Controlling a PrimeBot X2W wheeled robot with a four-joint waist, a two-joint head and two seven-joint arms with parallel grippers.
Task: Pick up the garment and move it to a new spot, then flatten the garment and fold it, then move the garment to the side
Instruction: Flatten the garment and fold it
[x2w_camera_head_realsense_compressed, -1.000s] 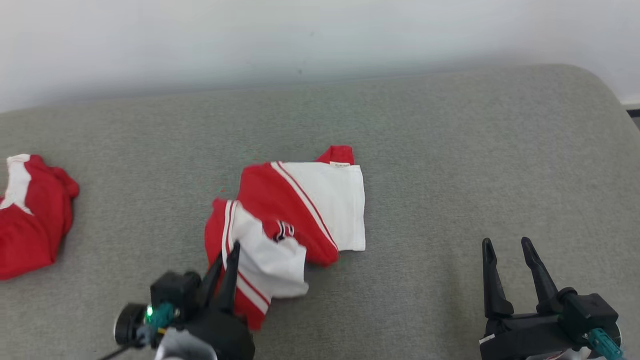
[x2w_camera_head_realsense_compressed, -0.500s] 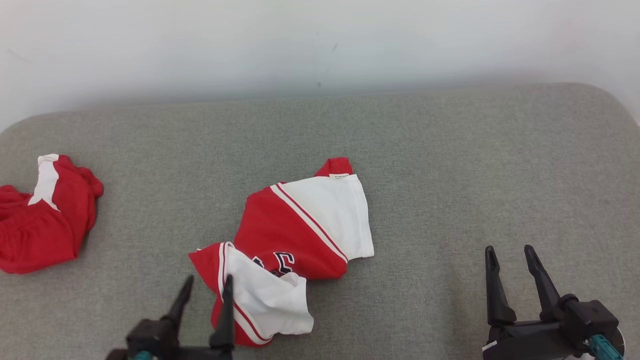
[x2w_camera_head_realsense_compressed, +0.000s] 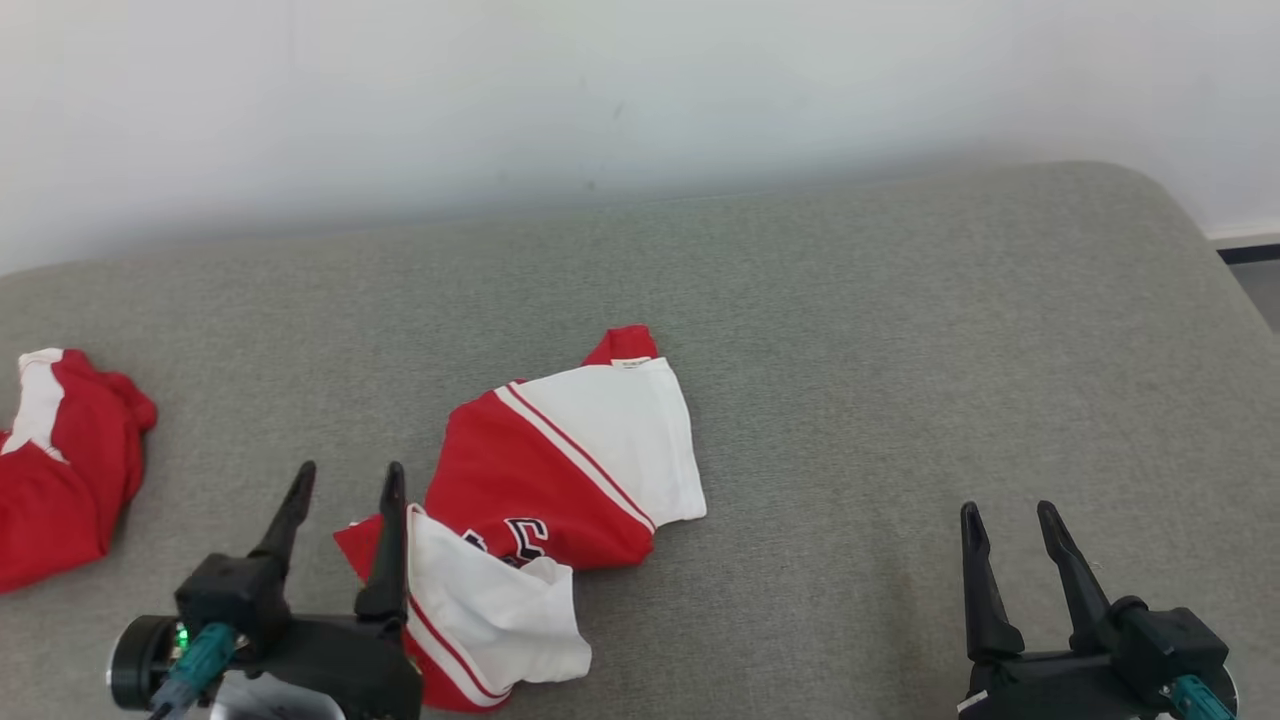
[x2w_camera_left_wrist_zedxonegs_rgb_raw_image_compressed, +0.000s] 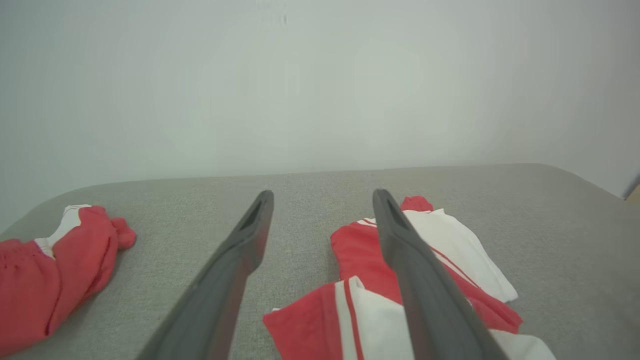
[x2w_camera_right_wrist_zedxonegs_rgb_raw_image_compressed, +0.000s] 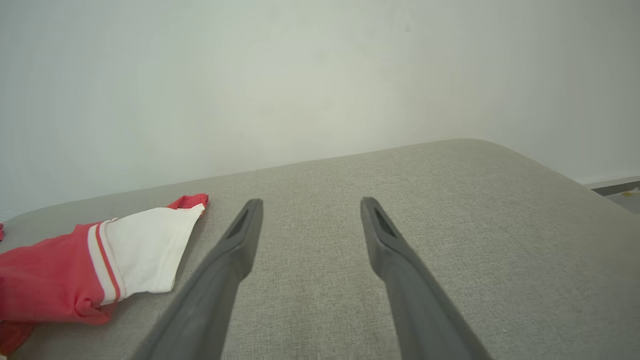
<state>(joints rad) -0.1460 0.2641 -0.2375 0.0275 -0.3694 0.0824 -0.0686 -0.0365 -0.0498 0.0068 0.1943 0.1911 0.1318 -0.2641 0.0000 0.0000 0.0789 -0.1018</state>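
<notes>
The garment (x2w_camera_head_realsense_compressed: 560, 480), a red and white shirt with dark lettering, lies crumpled on the grey cushion (x2w_camera_head_realsense_compressed: 900, 350) near its front middle. My left gripper (x2w_camera_head_realsense_compressed: 348, 472) stands open just left of the garment's near corner, nothing between its fingers; its right finger overlaps the cloth's edge in the head view. In the left wrist view the garment (x2w_camera_left_wrist_zedxonegs_rgb_raw_image_compressed: 450, 260) lies under and right of the open left gripper (x2w_camera_left_wrist_zedxonegs_rgb_raw_image_compressed: 322, 196). My right gripper (x2w_camera_head_realsense_compressed: 1007, 512) stands open over bare cushion at the front right. The right wrist view has the garment (x2w_camera_right_wrist_zedxonegs_rgb_raw_image_compressed: 100, 265) far left of the right gripper (x2w_camera_right_wrist_zedxonegs_rgb_raw_image_compressed: 311, 202).
A second red and white garment (x2w_camera_head_realsense_compressed: 60, 480) is bunched at the cushion's left edge, also seen in the left wrist view as a red heap (x2w_camera_left_wrist_zedxonegs_rgb_raw_image_compressed: 50, 270). A pale wall (x2w_camera_head_realsense_compressed: 640, 90) runs behind the cushion. The cushion's right corner rounds off by the floor (x2w_camera_head_realsense_compressed: 1250, 270).
My left gripper has opened, let go of the garment's near edge and drawn back to the left. The released cloth has settled on the cushion. The head camera shifted; the right gripper stayed open.
</notes>
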